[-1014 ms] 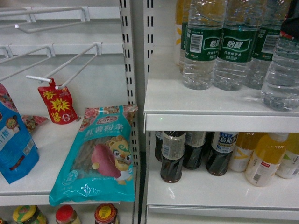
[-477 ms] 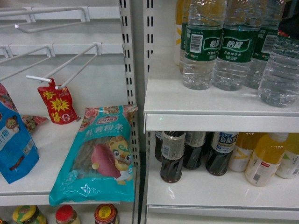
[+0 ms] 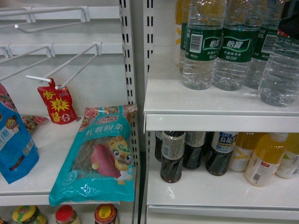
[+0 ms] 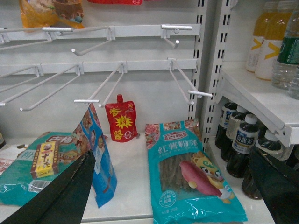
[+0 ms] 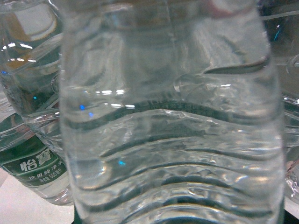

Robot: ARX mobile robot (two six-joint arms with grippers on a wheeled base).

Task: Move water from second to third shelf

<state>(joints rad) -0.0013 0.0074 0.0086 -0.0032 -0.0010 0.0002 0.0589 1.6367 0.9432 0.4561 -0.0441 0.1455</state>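
Water bottle [image 3: 279, 70] upright on upper shelf [image 3: 187, 105]

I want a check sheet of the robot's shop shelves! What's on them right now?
Surface: white upper shelf carrying the water, white lower shelf beneath it.
Job's things: water bottle at the right edge of the upper shelf, filling the right wrist view; more green-labelled water bottles beside it.
Clutter: dark drink bottles, yellow drink bottles, teal noodle bag, red pouch on the shelf, blue bag.
Grippers: right gripper is a dark shape by the water bottle, state unclear; left fingers apart, holding nothing.
Cables: nothing seen.
Surroundings: white peg hooks, jars below.
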